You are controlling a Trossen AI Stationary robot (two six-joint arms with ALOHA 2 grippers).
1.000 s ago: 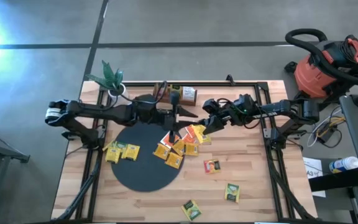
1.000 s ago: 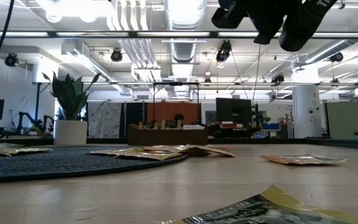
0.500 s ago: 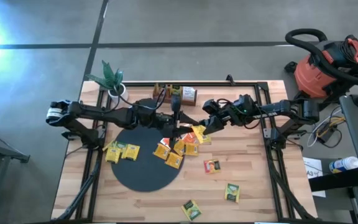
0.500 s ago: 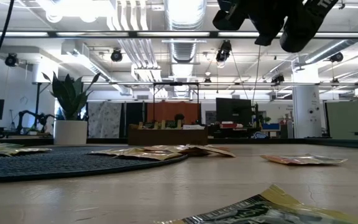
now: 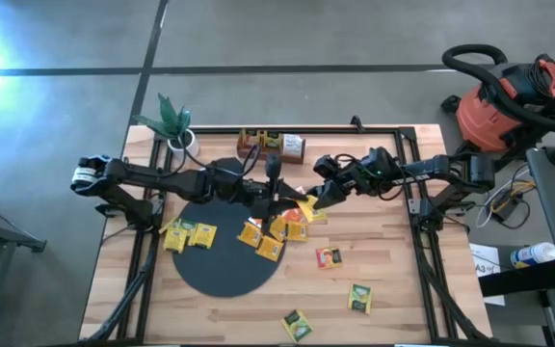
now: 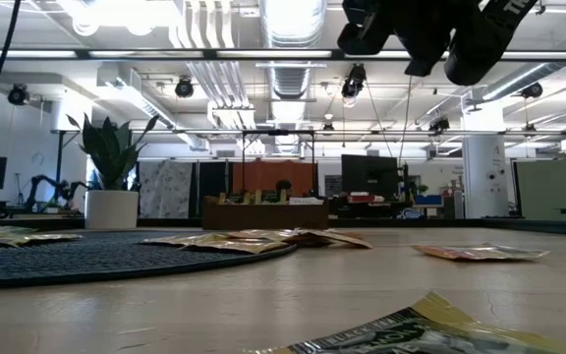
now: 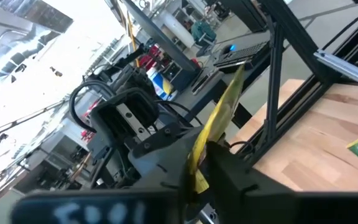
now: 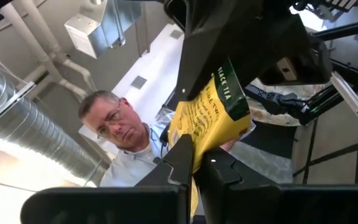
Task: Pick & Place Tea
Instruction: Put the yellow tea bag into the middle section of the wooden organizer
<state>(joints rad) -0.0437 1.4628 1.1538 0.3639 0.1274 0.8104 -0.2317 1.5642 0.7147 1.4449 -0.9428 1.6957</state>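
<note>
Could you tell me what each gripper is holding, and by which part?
Both grip one yellow tea packet in mid-air: the right gripper pinches one edge, and the left gripper has closed on the opposite edge.

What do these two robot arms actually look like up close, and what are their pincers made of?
Both are slim, dark, jointed arms. The left arm has a white band near its base end; the right arm looks all black, with small green lights near its wrist. Each ends in a left gripper or right gripper of two flat, angular black fingers. Thin black cables trail beside them.
</note>
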